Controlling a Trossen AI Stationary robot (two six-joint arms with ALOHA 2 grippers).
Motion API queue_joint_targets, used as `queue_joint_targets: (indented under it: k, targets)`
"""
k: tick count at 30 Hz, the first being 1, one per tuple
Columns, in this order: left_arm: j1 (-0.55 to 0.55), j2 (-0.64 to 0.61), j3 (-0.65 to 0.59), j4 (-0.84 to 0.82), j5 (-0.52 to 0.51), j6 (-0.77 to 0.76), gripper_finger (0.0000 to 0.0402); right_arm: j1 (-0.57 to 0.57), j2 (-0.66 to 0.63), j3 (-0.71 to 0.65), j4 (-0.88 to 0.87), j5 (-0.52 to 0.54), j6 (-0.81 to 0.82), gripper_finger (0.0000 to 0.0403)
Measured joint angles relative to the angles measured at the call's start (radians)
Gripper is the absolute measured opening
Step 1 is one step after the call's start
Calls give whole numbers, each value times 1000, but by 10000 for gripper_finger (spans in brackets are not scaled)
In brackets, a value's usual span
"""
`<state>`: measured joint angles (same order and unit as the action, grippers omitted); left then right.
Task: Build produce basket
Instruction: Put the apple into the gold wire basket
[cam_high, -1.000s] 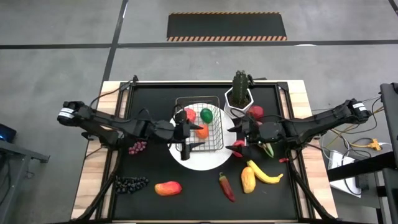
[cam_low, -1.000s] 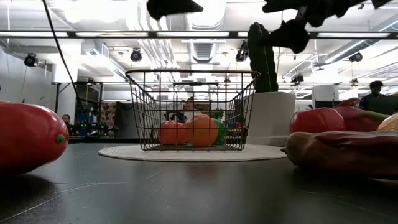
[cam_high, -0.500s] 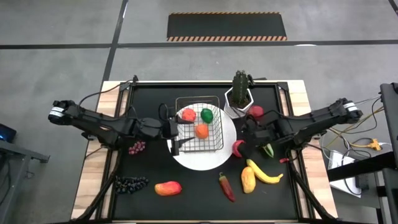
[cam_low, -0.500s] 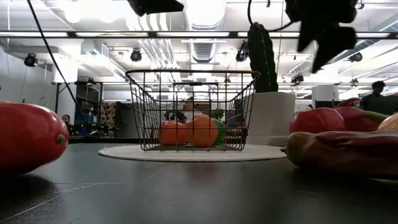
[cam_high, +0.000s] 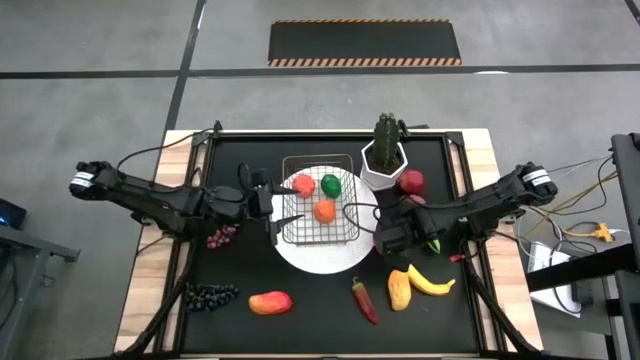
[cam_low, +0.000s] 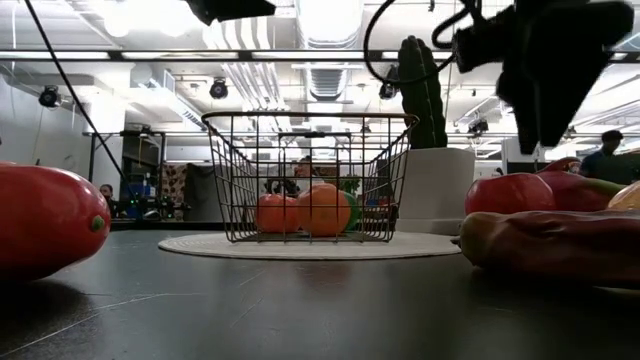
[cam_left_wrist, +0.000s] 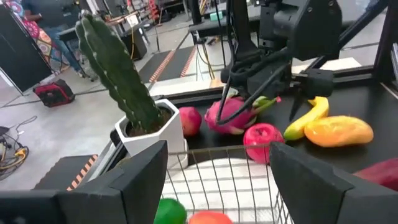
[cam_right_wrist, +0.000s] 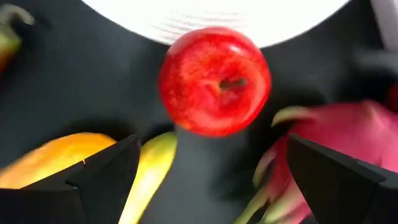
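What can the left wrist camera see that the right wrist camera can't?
Only the left wrist view, looking past the open left gripper, shows the cactus, the basket and the right arm. Only the right wrist view looks straight down on the red apple, with the open right gripper above it. Both show that apple, the dragonfruit, the banana and the mango.

A robotics lab or industrial workshop hall: the black-topped counter (cam_high: 240, 290) stands on a bare grey concrete floor (cam_high: 90, 60) marked by a hazard-striped mat (cam_high: 365, 43). Across the room, exposed ceiling ducts (cam_low: 325, 75), strip lights (cam_low: 130, 55), black display panels and loose cables show, with a person (cam_low: 603, 152) standing in the background.
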<state>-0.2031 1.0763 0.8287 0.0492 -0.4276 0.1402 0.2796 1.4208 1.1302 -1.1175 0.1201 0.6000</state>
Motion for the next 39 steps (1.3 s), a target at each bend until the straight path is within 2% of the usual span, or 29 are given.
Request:
queue_joint_targets:
  k: [6, 20, 23, 30, 35, 39]
  targets:
    - [0, -21, -31, 30, 0, -2, 261, -17, -30, -109, 165, 45, -143, 382]
    - [0, -31, -37, 24, 0, 0, 261, -49, -94, -303, 429, 33, -222, 381]
    - [0, -31, -38, 25, 0, 5, 261, -49, -95, -320, 447, 34, -222, 370]
    - [0, -31, -103, 106, 0, 33, 261, -49, -105, -311, 444, 29, -216, 308]
    - [0, -32, -166, 147, 0, 35, 261, -49, -125, -276, 412, 23, -209, 306]
    - [0, -46, -196, 188, 1, 96, 261, -54, -130, -205, 291, 27, -186, 307]
